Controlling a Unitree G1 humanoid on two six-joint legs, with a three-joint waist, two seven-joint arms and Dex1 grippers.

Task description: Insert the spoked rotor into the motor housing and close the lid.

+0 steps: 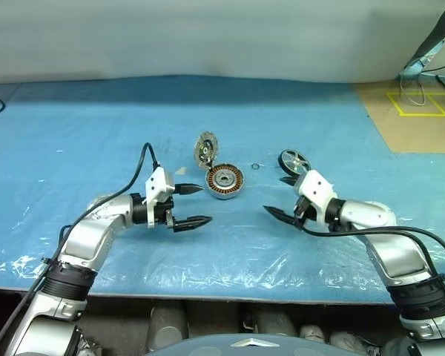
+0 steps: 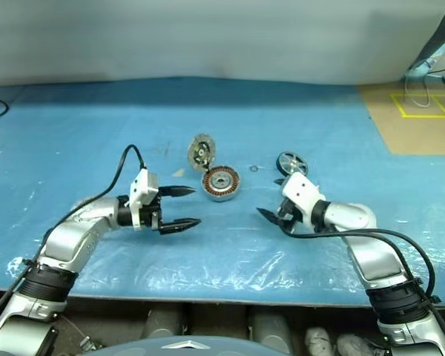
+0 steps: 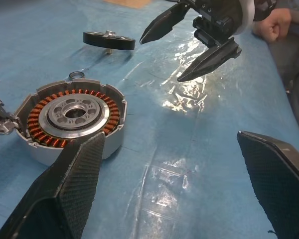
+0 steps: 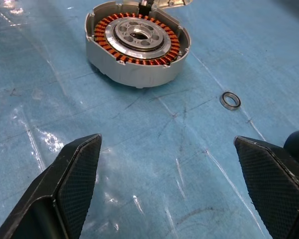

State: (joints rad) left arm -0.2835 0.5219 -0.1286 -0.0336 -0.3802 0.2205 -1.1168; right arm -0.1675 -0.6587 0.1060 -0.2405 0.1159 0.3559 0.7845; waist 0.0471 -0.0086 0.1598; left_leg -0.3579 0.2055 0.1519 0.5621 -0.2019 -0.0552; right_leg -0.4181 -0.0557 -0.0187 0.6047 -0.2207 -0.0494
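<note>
From my seat I saw the round silver metal motor housing (image 1: 225, 181), its ring of copper-coloured windings showing around a silver hub, lying open-side up on the blue plastic-covered table (image 1: 96, 141). Its round silver-grey lid (image 1: 205, 150) stood tilted up at the housing's far-left rim, toothed inner face showing, joined to that rim. The small spoked rotor (image 1: 294, 161), black-rimmed with thin silver spokes, rested on the table well to the right of the housing, apart from it. A small metal ring (image 4: 230, 100) lay on the table between housing and rotor.

My left claw (image 1: 190, 205) hung just left of the housing, pointing right, its black fingers spread wide and holding nothing. My right claw (image 1: 284, 199) sat just in front of the rotor, angled toward the housing, also spread wide and empty. A person's hand (image 3: 275, 24) showed in the left wrist view.
</note>
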